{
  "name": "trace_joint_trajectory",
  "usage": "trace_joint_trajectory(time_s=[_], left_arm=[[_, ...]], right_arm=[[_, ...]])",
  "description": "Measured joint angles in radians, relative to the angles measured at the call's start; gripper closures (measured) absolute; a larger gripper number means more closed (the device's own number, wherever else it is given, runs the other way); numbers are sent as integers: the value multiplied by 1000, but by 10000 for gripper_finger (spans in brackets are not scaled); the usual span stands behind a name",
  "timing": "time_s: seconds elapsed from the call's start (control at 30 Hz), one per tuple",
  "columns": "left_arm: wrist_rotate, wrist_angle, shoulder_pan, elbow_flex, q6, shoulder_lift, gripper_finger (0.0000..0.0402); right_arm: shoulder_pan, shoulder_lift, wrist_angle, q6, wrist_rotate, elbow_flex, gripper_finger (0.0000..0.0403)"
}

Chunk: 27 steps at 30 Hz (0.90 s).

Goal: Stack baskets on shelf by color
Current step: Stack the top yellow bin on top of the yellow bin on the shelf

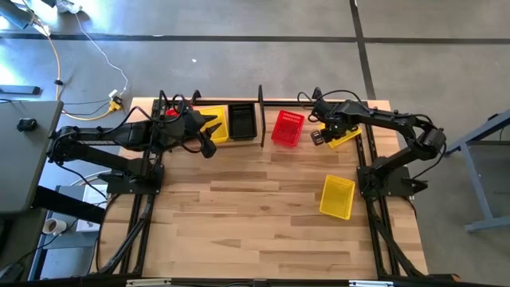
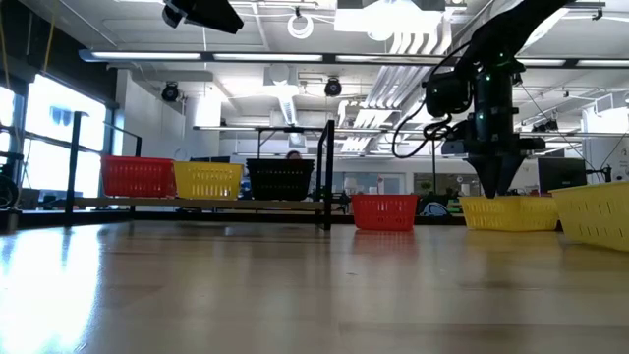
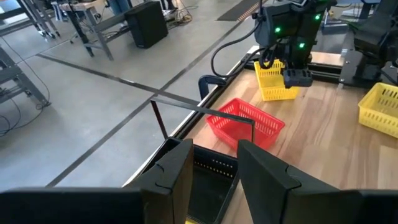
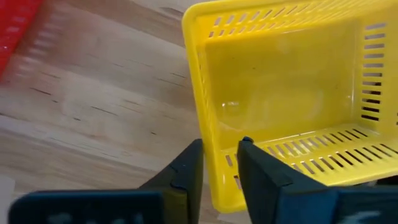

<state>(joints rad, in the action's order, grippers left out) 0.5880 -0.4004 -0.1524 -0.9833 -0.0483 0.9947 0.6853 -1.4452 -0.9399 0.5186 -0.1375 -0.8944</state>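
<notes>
Item: yellow basket (image 4: pixel 292 87), at the table's far right corner, off the shelf (image 1: pixel 239 102), long axis skewed to the table edge. Right gripper (image 4: pixel 219 163) is set directly over its left end wall, one finger inside and one outside, closed to a narrow gap on that wall. Left gripper (image 3: pixel 214 165), fingers slightly apart and empty, is held above the yellow basket on the shelf, well apart from the item; right arm is judged nearer

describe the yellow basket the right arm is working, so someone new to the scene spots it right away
Start at the shelf along the table's far edge and go right of its central divider. Past the red basket lies a yellow basket, under the right pincer, whose fingers straddle its wall. The other loose yellow basket sits alone nearer the table's front, with no arm over it.
</notes>
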Motion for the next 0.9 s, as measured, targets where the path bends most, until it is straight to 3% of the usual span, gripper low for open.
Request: trace_joint_trajectory(time_s=[0.23,0.77,0.9], left_arm=[[0,-3,0,0,0,0,287],[-8,-7,0,0,0,0,287],[-8,-7,0,0,0,0,287]], right_arm=[[0,0,19,8,0,0,347],[-1,-53,35,4,-19,0,351],[1,-53,36,-12,-23,0,385]])
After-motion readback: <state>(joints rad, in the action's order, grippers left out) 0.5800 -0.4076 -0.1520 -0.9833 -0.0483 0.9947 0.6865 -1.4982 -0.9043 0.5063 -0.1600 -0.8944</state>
